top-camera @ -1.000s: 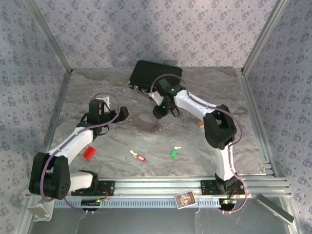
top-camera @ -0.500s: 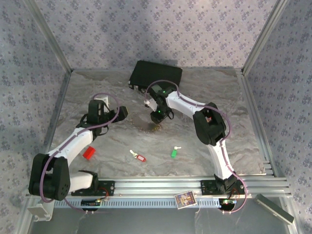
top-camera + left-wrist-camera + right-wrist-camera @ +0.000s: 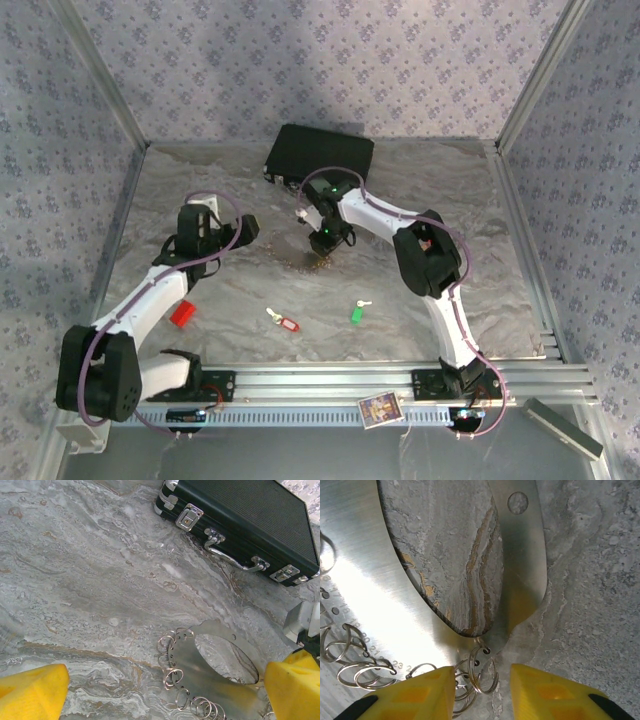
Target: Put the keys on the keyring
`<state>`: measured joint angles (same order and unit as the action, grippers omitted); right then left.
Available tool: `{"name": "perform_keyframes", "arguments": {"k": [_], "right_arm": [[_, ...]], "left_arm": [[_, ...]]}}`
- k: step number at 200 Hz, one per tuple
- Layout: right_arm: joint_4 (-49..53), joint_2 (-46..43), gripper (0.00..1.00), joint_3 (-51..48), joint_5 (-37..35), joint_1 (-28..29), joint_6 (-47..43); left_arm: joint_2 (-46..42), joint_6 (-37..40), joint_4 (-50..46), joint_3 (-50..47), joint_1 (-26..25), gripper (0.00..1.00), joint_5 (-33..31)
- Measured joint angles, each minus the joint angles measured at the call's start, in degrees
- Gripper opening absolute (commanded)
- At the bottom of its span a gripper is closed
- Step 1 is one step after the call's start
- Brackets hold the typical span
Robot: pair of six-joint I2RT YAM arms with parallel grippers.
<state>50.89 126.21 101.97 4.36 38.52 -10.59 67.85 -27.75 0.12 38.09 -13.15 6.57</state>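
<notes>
The keyring (image 3: 370, 580) lies flat on the worktop (image 3: 590, 580), a small split ring (image 3: 482, 669) between my right jaws, parted and empty, so I should centre and close gently; left jaws gape empty, keys (image 3: 283, 321) well apart.

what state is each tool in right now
left tool: open, holding nothing
right tool: open, nothing gripped, at the keyring

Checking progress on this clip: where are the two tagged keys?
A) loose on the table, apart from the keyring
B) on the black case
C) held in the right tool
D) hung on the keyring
A: the red-tagged key and the green-tagged key lie on the table, away from the keyring under the right tool.
</notes>
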Motion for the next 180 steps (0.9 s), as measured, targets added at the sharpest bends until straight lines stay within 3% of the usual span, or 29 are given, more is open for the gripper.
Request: {"name": "perform_keyframes", "arguments": {"k": [63,99,144,180], "right_arm": [[0.20,1.03,0.19,0.57,-2.05,0.13,0.00],[0.24,1.36,0.00,0.72,-2.08,0.13,-0.20],[-0.59,0.68,0.00,0.22,-2.23,0.15,0.02],[-3.87,-6.91,0.00,-5.25,-2.25,1.20,0.02]], "left_arm": [[0.02,0.02,-0.22,0.04,0.00,0.99,-0.24],[0.02,0.02,-0.66,0.90,0.00,0.99,-0.85],[-1.22,0.48,-2.78,1.79,0.00,0.99,-1.62],[-7.50,2.91,-3.89,1.84,-1.42,0.96,-5.40]]}}
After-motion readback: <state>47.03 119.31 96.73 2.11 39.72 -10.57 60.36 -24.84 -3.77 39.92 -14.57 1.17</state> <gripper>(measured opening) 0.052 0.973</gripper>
